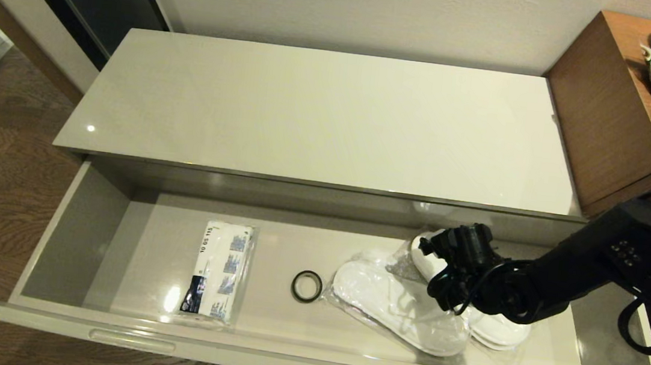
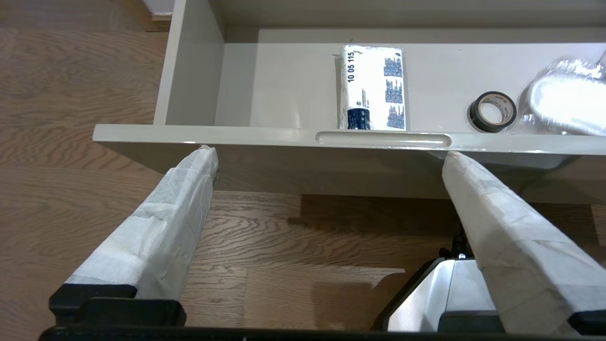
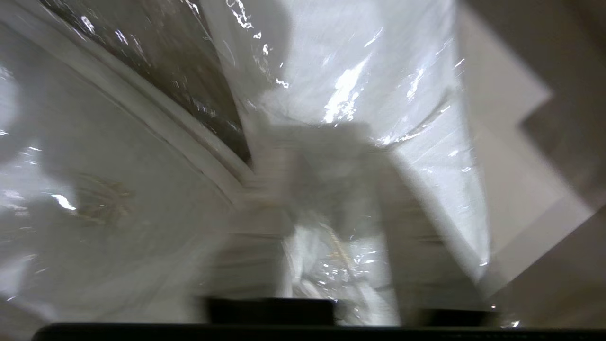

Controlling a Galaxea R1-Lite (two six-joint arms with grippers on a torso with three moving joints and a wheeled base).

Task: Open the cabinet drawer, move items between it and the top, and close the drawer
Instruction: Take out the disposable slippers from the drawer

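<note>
Drawer (image 1: 78, 229) open; right gripper (image 1: 443, 273) closing on bagged slippers (image 1: 403, 308), grip unconfirmed. Next: open it again. Left gripper (image 2: 326, 156) spread, idle.

Drawer (image 1: 82, 254) open w/ packet (image 1: 216, 271), ring (image 1: 306, 286), slippers (image 1: 397, 308); right hand (image 1: 449, 268) on slippers.

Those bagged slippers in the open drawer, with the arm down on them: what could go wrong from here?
1. The right gripper's fingers are closing on crinkly clear plastic, so they may pinch only the bag, which could slip or tear.
2. The two slipper pairs overlap, so lifting one might drag the other along.
3. The black ring lies right beside them and could get knocked.
</note>
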